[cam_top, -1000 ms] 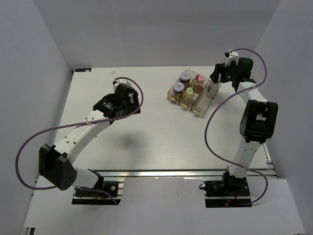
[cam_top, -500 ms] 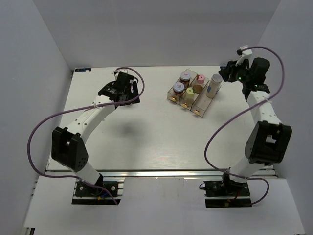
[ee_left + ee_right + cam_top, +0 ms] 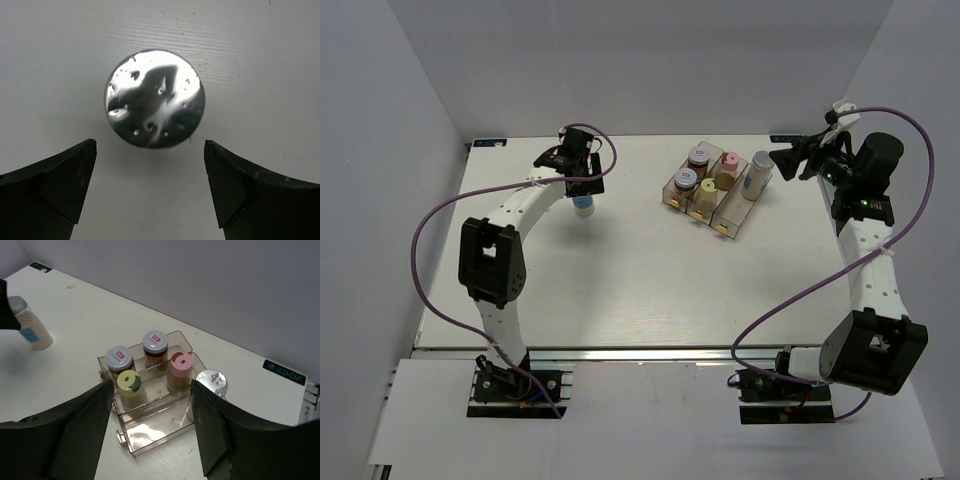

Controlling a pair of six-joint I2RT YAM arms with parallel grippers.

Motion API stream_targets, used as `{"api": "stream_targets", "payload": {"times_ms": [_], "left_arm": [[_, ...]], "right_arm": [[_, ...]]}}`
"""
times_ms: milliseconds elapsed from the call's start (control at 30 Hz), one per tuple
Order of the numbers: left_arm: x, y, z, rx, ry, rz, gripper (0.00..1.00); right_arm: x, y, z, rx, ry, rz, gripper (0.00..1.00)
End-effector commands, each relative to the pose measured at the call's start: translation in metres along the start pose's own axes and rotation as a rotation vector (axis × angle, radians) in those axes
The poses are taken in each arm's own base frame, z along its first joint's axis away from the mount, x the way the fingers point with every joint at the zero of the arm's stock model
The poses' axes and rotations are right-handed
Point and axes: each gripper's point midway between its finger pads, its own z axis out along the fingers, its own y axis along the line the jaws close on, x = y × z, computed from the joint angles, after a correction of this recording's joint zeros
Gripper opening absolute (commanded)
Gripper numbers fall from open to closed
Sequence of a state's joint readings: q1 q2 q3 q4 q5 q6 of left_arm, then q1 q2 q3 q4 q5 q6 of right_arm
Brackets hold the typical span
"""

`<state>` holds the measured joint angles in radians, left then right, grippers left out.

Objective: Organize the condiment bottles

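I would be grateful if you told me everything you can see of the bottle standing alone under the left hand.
The lone bottle is a small cylinder with a shiny silver lid, its top dimpled. Its clear body holds pale grains and bears a blue label. It stands on the white table, left of the tray and outside it. The left hand hangs over it, open, a finger either side, not touching it.
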<state>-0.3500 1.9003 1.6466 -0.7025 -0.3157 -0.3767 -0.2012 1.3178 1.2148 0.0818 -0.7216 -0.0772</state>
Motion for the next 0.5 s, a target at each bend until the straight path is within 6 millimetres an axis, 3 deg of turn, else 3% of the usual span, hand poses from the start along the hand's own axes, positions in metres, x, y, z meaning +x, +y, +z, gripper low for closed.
{"api": "stream_targets", "payload": {"times_ms": [0,200,367,467], "left_arm": [[-0.03,-0.001,0.001,0.027,-0.047,-0.002,0.98],[-0.041,0.005,0.022,0.027,-0.041,-0.033,0.98],[-0.049,-0.003,0.028,0.063,-0.051,-0.043,0.98],[-0.048,-0.007,0.028,0.089,-0.046,-0.045,0.9]], "right_arm": [[-0.002,0.017,-0.011,-0.039,-0.008,0.011,0.69],[0.001,0.024,-0.017,-0.043,0.0,0.03,0.69],[0.006,0.027,-0.018,-0.047,0.016,0.049,0.69],[0.006,0.027,-0.019,-0.042,0.018,0.042,0.69]]}}
